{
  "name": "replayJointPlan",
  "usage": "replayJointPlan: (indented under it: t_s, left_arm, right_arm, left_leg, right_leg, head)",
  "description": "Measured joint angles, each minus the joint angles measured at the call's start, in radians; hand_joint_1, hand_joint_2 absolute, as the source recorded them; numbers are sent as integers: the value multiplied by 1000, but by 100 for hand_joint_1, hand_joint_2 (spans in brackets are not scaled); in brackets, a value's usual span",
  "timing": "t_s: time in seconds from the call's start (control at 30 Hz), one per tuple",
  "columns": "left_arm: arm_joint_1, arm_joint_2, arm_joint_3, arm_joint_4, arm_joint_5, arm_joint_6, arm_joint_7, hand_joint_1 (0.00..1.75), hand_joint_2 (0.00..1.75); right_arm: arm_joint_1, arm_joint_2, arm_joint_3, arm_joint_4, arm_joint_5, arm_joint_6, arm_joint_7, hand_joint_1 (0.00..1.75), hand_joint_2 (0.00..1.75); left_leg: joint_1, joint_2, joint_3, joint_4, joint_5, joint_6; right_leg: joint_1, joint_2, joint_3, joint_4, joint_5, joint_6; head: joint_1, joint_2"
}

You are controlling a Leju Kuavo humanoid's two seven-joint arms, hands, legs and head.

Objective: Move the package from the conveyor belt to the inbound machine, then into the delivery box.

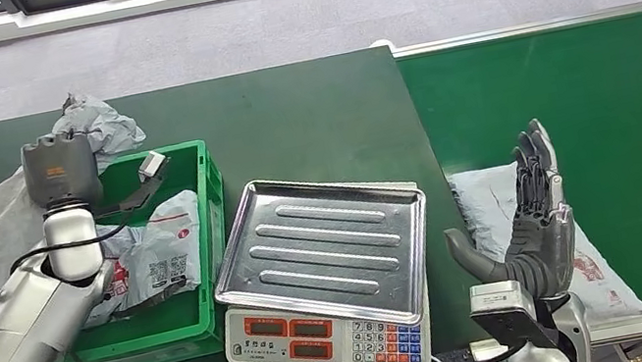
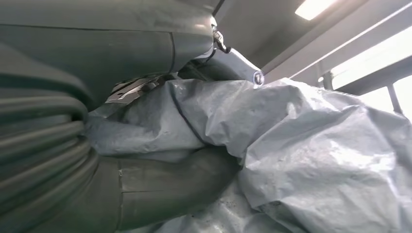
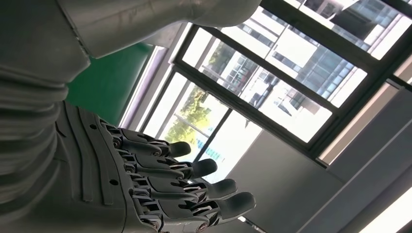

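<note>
grey carpet runs behind a dark green surface [image 1: 286,117] that carries a green plastic crate [image 1: 209,220] and a weighing scale with a ribbed stainless steel tray [image 1: 323,245]. the crate holds a flat white plastic mailer bag [image 1: 161,254] printed with a red logo and small black code squares, too small to read. the scale's front panel shows three red display windows and a keypad of white, red and blue buttons; no digits can be read.

beside the surface lies a green conveyor belt [image 1: 611,150] with a pale metal frame. on its near end rests a flat white plastic package [image 1: 489,196] with red print at one corner, partly behind the robot's right hand [image 1: 529,224]. that hand stands upright above the package, dark fingers [image 3: 194,167] straight and close together, holding nothing.

the left hand [image 1: 61,172] is over the crate's far corner, wrapped around a crumpled grey plastic bag [image 2: 301,145]; in the left wrist view the wrinkled, glossy film bulges out between the thumb and the fingers.
</note>
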Motion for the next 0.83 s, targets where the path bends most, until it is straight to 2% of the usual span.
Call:
replayJointPlan:
  t_s: [0.1,0.23,0.37,0.43,0.6,0.83]
  left_arm:
    - [41,4,52,-41,0,-35,-21,175,175]
    - [102,-19,111,-70,0,-56,-80,175,175]
    - [171,-88,217,-81,0,-106,-266,175,175]
    - [208,-126,276,-86,0,-115,-326,175,175]
    - [252,-182,360,-99,0,-122,-350,175,175]
    - [267,-204,397,-107,0,-128,-357,175,175]
  right_arm:
    - [-20,0,9,16,0,4,0,0,175]
    - [-44,0,17,37,0,14,2,0,175]
    - [-53,0,22,45,6,21,6,0,175]
    - [-53,0,22,45,10,25,8,0,175]
    - [-53,0,22,45,15,28,10,0,175]
    - [-53,0,22,45,15,29,11,0,175]
  left_leg:
    - [0,-1,0,0,0,0]
    - [0,0,0,0,0,0]
    - [-1,-1,0,1,0,0]
    - [-1,-1,-1,1,0,0]
    - [-1,0,-1,1,-1,1]
    - [-1,0,-1,0,0,0]
  right_leg:
    - [0,0,0,0,0,0]
    - [0,0,0,0,0,0]
    - [-1,-1,0,0,0,0]
    - [-1,-1,0,0,0,0]
    - [-1,0,-1,0,0,0]
    - [-1,-1,-1,0,0,0]
  head:
    - [0,0]
    - [0,0]
    - [0,0]
    - [0,0]
    - [0,0]
    - [0,0]
